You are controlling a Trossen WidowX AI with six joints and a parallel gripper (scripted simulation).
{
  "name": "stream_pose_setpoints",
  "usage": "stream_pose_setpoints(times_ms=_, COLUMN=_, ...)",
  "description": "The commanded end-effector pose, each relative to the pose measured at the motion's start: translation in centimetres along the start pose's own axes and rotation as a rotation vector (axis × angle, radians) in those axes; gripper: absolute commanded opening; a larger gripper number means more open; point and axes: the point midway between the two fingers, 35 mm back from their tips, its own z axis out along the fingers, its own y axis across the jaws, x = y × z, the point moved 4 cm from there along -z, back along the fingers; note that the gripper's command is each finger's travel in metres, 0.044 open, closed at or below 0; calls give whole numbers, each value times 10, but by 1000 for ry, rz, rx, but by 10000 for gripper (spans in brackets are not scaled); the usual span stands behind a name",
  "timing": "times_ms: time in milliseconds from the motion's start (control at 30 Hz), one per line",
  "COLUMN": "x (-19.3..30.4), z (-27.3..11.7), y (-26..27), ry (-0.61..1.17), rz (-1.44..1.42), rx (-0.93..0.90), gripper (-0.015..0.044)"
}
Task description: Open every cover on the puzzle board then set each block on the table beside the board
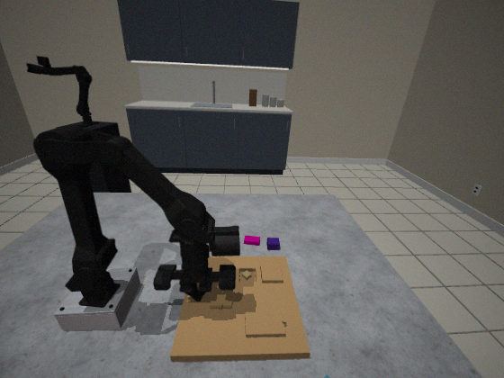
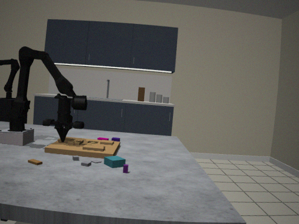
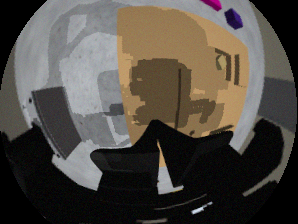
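Observation:
The wooden puzzle board (image 1: 193, 347) (image 2: 53, 150) (image 3: 150, 22) lies on the table. My gripper (image 1: 197, 298) (image 2: 63, 141) (image 3: 154, 123) is shut and empty, pointing down with its tips low over the board's left part; contact is unclear. A square cover (image 1: 272, 274) (image 2: 107, 143) is at the back right. A larger cover (image 1: 265, 326) (image 2: 93, 148) with a small pin is at the front. A yellowish block (image 1: 247, 274) (image 3: 221, 62) sits in an uncovered well. The arm and its shadow obscure the left covers. A magenta block (image 1: 252, 240) (image 2: 103, 138) and a dark purple block (image 1: 273, 243) (image 2: 115, 139) (image 3: 233, 19) rest behind the board.
In front of the board stand a teal box (image 2: 115, 161) and a purple cylinder (image 2: 125, 168). Small grey pieces (image 2: 86, 164) (image 2: 76, 158) and an orange-brown bar (image 2: 34, 161) lie to their left. The arm's pale base (image 1: 90, 317) is left of the board.

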Motion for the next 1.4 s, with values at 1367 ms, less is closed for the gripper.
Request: stream_pose_setpoints(times_ms=1367, x=-39, z=2, y=-3, ry=2, rz=-4, rx=-3, gripper=0)
